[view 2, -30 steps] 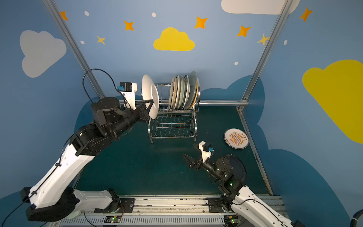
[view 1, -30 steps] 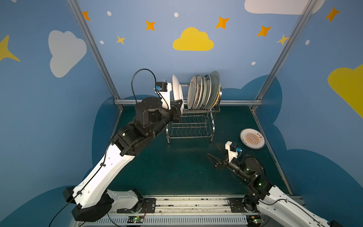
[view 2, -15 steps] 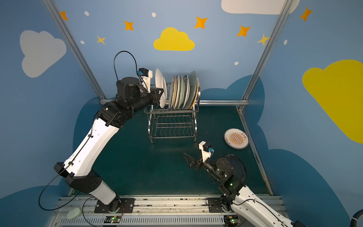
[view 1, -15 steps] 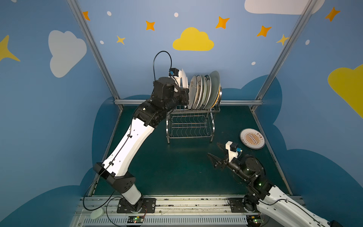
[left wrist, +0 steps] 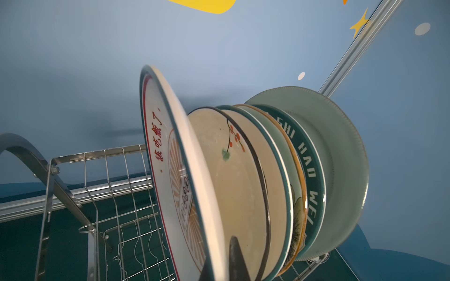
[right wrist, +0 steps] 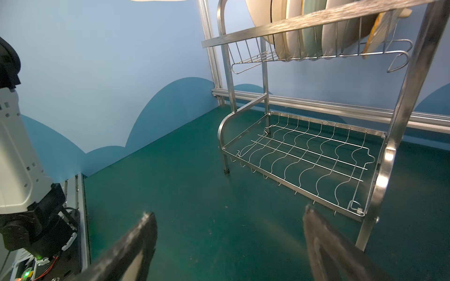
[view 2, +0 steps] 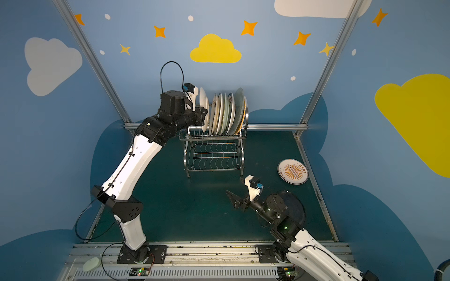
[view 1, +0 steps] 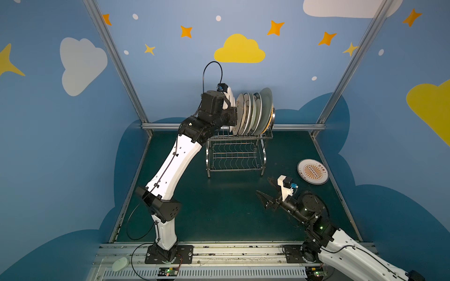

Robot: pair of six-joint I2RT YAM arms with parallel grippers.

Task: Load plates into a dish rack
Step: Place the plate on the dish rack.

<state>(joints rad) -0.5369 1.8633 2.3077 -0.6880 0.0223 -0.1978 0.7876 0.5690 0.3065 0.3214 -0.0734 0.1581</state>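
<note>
Now the left end effector (left wrist: pixel 222 262) is pinching a sunburst plate (left wrist: pixel 170 170) upright, just left of the racked plates (view 1: pixel 253 112) on the rack (view 1: pixel 235 155); the right end effector (view 1: pixel 264 186) is hovering wide open, empty.

Soft, even light; glare on the dish rack (right wrist: pixel 316 22) rail, close foreground blurred, frame edges bowed.

Dark plate (view 2: pixel 298 209), 4 o'clock on table (view 2: pixel 182 206), lay mostly hidden under right arm (view 2: pixel 275 209). Sunburst plate (view 2: pixel 203 97), 9 o'clock of rack (view 2: pixel 214 155), was half-hidden behind left arm (view 2: pixel 180 114).
</note>
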